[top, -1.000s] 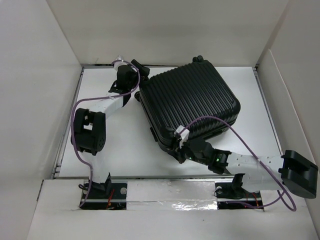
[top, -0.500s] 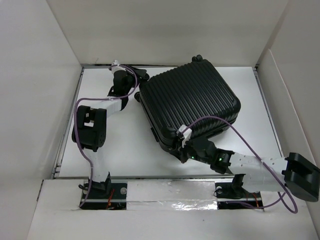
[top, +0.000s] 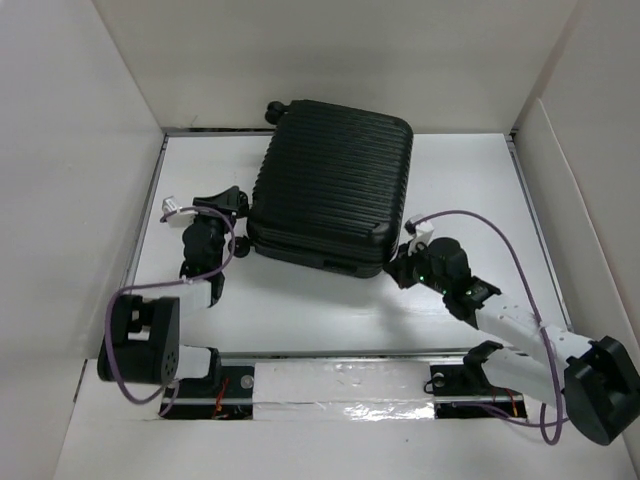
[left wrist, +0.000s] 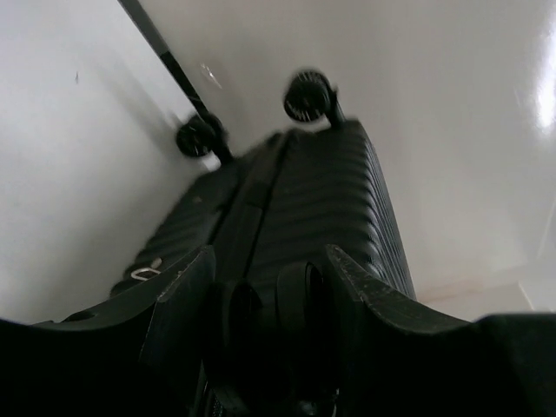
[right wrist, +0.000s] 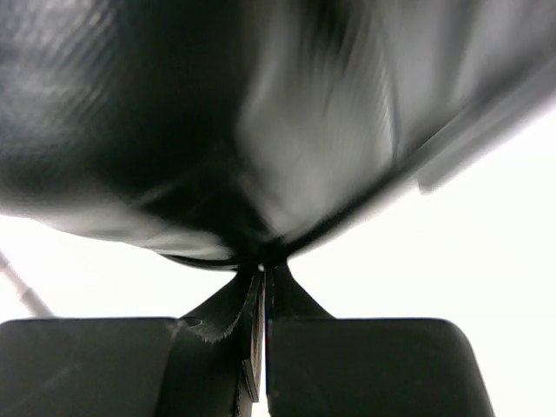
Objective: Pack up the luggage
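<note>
The luggage (top: 335,185), a closed black ribbed suitcase, lies flat at the back middle of the white table, with one caster wheel (top: 275,107) at its far left corner. My left gripper (top: 232,205) is at its near left corner. In the left wrist view the left gripper (left wrist: 269,256) is open, with a dark rounded part of the luggage (left wrist: 330,200) between the fingers and two wheels (left wrist: 308,95) at the far end. My right gripper (top: 403,262) is at the near right corner. In the right wrist view it (right wrist: 265,274) is shut on a thin tab at the blurred edge of the luggage (right wrist: 130,113).
White walls enclose the table (top: 300,300) at the back, left and right; the luggage's far end lies close to the back wall (top: 330,70). Purple cables (top: 480,220) loop over both arms. A metal rail (top: 135,250) runs along the table's left edge.
The luggage has turned and shifted left and back. My left gripper has moved from the back left to the near left corner. My right gripper has moved right and farther back.
</note>
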Tool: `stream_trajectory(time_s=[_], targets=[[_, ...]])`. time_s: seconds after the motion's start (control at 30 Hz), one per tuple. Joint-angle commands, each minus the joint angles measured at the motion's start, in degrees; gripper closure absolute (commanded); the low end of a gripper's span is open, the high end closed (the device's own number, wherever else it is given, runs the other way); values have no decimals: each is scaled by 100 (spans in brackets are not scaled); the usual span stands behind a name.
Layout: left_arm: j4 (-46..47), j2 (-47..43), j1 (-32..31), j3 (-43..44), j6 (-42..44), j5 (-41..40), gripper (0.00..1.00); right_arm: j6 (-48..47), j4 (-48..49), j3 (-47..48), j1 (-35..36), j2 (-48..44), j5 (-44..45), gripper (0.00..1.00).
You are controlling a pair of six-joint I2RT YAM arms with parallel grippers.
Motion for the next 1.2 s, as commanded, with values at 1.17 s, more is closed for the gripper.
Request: stream_trajectory(time_s=[1.17], targets=[[-3006, -4630, -232, -905, 97, 785, 100, -1068, -782, 1365, -779, -339, -1436, 100]])
